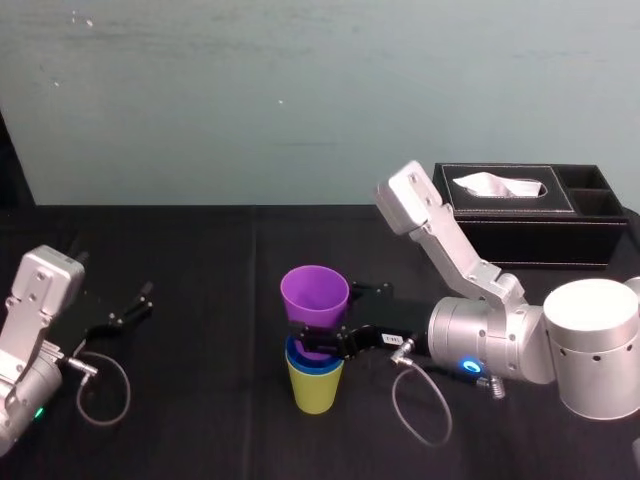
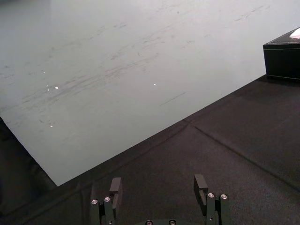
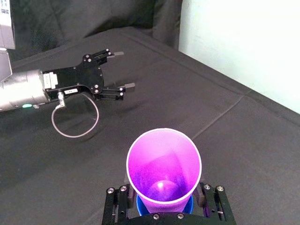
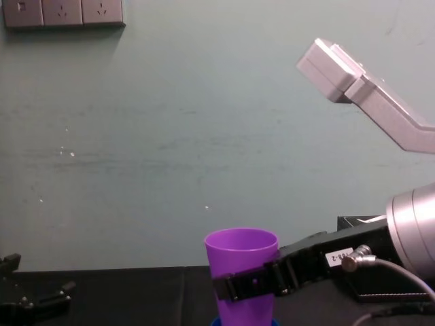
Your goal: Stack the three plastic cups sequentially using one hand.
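Head view: right gripper, forearm level and reaching leftward, clamps the purple cup partly inside the blue cup, itself nested in the yellow-green cup; left gripper parked, fingers apart.

Pale green scuffed wall, 3 grey sockets high on it, black-clothed table, black tissue box far right.

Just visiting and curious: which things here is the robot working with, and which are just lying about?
In the job: purple cup, gripped by the right tool; blue cup; yellow-green cup.
Lying about: tissue box; left tool, idle on the left.
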Motion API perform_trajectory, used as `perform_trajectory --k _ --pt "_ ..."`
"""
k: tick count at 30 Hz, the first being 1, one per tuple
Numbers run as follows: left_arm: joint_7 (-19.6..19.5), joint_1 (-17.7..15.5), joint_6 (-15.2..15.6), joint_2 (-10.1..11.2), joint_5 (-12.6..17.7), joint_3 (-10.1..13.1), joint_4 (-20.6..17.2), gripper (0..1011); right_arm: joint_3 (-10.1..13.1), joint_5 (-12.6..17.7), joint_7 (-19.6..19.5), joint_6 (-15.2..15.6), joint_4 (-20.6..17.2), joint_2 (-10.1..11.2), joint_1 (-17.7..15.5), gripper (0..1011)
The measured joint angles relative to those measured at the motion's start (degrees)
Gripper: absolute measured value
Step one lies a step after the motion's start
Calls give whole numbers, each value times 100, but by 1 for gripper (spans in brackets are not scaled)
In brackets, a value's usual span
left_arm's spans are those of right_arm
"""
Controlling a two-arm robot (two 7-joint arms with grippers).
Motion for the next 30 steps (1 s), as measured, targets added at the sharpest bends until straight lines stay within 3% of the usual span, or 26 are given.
perform_trajectory --k 30 --pt "0 0 0 0 0 0 0 1000 -226 304 -114 -444 364 80 52 726"
